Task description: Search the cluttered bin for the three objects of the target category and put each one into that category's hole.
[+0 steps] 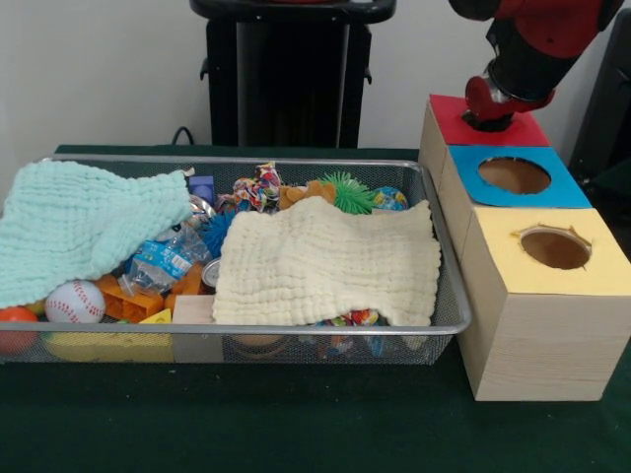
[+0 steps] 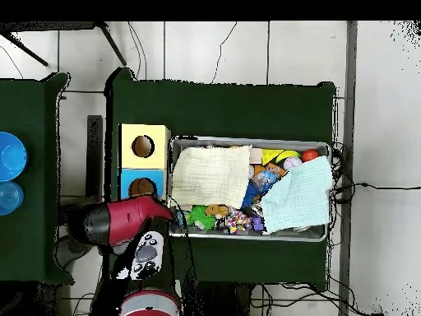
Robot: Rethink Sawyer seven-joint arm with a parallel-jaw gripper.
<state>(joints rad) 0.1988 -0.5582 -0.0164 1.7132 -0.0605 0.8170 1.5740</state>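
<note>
Front view: the arm [image 1: 537, 44] comes down at the top right, its end sitting directly over the red box [image 1: 485, 123], the farthest of three wooden boxes lined up along the right side of the bin [image 1: 449, 296]. The end of the arm is at or inside the red hole, so the fingers are hidden, and I cannot tell whether they are spread, pressed together or holding something. The blue box [image 1: 513, 175] and the yellow box [image 1: 552, 251] both show open, unoccupied holes.

The bin lies to the left of the boxes in this view. A cream cloth [image 1: 325, 261] covers its right half and a mint cloth [image 1: 84, 227] drapes over its left end. Between and around them show a baseball [image 1: 74, 301], orange blocks [image 1: 133, 296], a crumpled water bottle [image 1: 163, 258], a green spiky ball [image 1: 347, 192] and a multicoloured toy [image 1: 258, 187] along the far wall.

Which category is the target cannot be read from the scene; my judgement is that red is the hole in use. The next search turns on one relation: every candidate lies away from the arm, across the bin's near wall, and much of it is under cloth.

Overhead view: the arm [image 2: 115, 224] covers the red box, just beside the bin's corner, so the cream cloth [image 2: 210, 174] is the nearer cover to lift.
</note>
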